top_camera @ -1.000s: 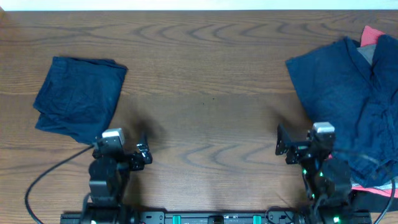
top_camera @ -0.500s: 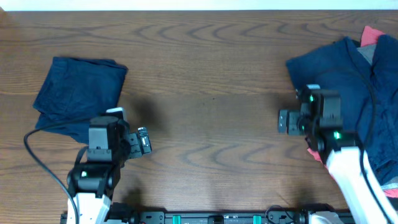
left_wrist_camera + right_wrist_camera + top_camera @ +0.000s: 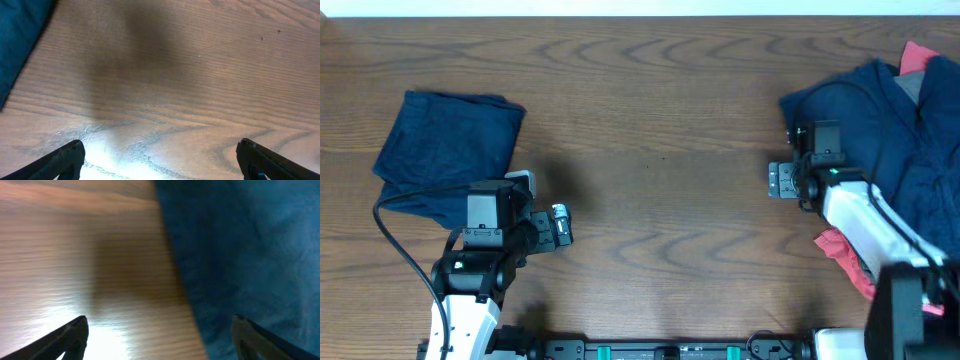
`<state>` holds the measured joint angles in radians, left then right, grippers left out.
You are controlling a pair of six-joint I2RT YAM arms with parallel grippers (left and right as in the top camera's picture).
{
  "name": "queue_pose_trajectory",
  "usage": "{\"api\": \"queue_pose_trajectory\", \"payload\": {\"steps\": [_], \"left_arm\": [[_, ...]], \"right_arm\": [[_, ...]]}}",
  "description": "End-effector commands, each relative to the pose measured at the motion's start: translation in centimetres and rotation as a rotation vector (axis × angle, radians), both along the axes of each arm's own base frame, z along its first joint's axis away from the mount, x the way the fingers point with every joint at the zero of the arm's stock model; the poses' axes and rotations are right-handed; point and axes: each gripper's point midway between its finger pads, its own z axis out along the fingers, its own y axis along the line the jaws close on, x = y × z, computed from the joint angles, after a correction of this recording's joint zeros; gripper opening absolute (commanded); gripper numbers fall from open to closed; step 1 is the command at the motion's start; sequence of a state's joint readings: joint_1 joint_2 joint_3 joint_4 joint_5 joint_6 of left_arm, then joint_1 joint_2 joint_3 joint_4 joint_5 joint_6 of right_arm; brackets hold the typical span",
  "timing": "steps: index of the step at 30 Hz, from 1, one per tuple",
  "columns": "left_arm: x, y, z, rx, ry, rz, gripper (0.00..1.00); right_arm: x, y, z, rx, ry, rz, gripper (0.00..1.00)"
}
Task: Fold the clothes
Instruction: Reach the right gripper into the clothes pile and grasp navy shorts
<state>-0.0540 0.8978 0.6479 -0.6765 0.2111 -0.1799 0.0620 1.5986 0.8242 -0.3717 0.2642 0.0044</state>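
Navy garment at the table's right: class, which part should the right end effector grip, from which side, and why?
Likely the navy garment by its left edge, from the table side: that edge lies flat and exposed, framed by the open right end effector.

Navy-blue shorts (image 3: pixel 445 155), navy-blue pile (image 3: pixel 875 140), coral-red garment (image 3: pixel 918 55), grey garment (image 3: pixel 911 88), brown wood-grain table (image 3: pixel 660 100).

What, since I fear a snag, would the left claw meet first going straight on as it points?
Probably bare table: the left claw faces wood, with the navy garment off to one side.
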Motion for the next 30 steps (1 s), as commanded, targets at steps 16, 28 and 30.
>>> {"api": "queue_pose_trajectory", "payload": {"steps": [16,28,30], "left_arm": [[0.5,-0.1,0.9,-0.013,-0.021,-0.002,0.98],[0.5,-0.1,0.9,-0.013,-0.021,-0.002,0.98],[0.5,-0.1,0.9,-0.013,-0.021,-0.002,0.98]], "right_arm": [[1.4,-5.1,-2.7,-0.156,0.003,-0.131,0.31],[2.8,-5.1,0.2,-0.145,-0.066,-0.139,0.01],[3.4,-4.9,2.2,-0.141,-0.107,-0.137,0.01]]}}
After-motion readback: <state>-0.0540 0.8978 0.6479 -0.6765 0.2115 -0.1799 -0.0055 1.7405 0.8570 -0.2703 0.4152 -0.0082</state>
